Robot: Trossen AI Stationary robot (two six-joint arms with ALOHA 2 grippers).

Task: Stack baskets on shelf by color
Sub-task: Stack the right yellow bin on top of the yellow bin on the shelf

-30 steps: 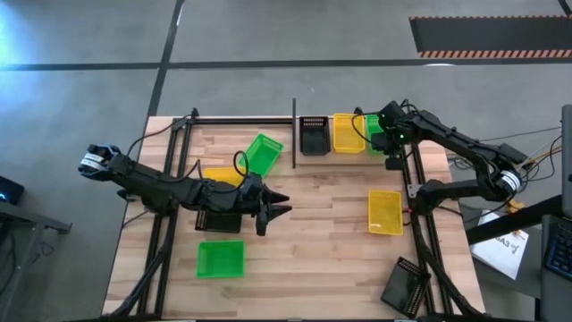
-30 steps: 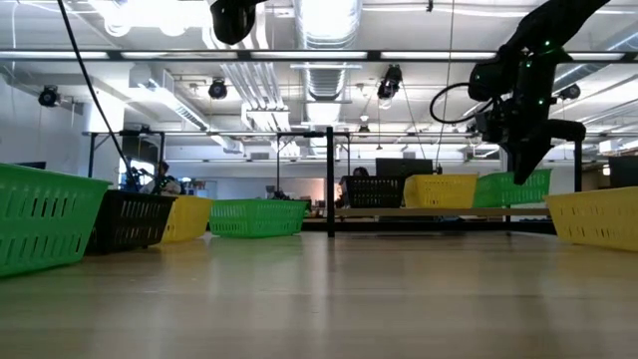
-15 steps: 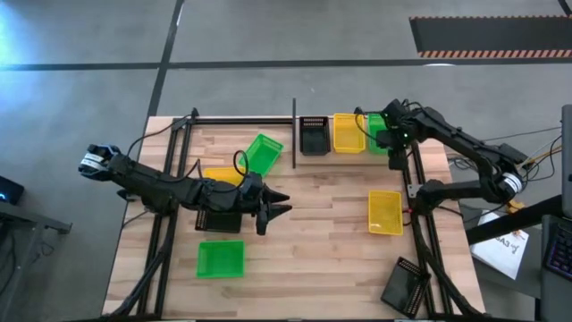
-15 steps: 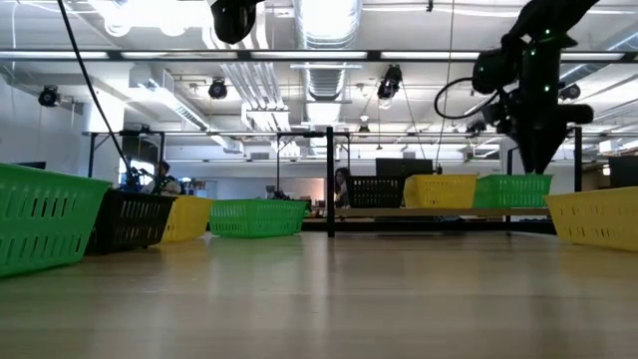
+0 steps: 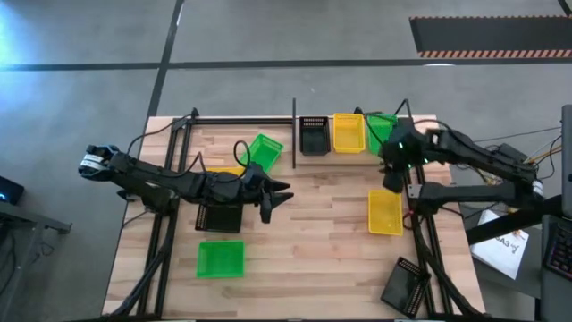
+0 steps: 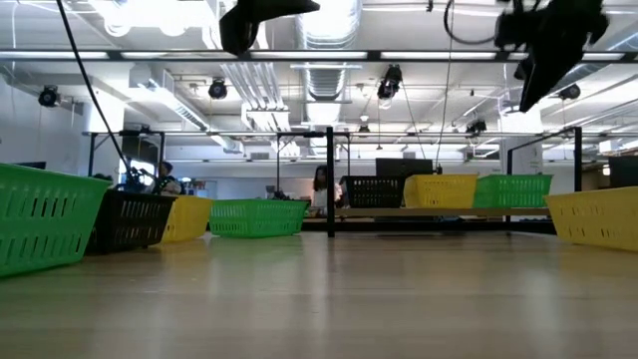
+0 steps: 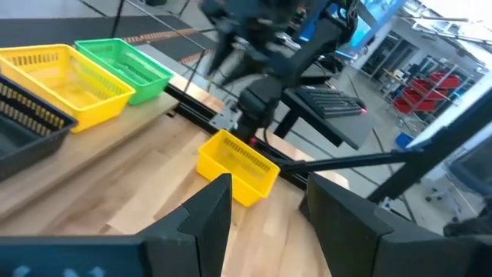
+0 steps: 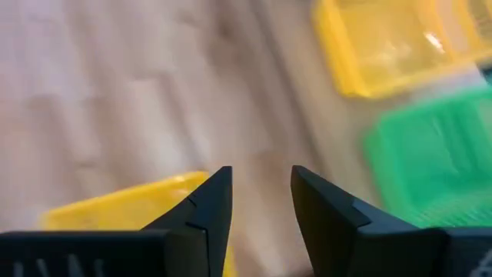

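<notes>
Yellow plastic mesh basket (image 5: 385,212) just below right claw (image 5: 391,182) | claw parted, empty, aimed for pickup | left claw (image 5: 279,196) parted, idle

Grey concrete floor (image 5: 268,36), exposed ceiling ducts (image 6: 329,40), probably an open workshop.

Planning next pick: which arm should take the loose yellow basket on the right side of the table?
Right. Its open, empty claw hovers beside that yellow basket; the left claw sits mid-table, farther off.
</notes>
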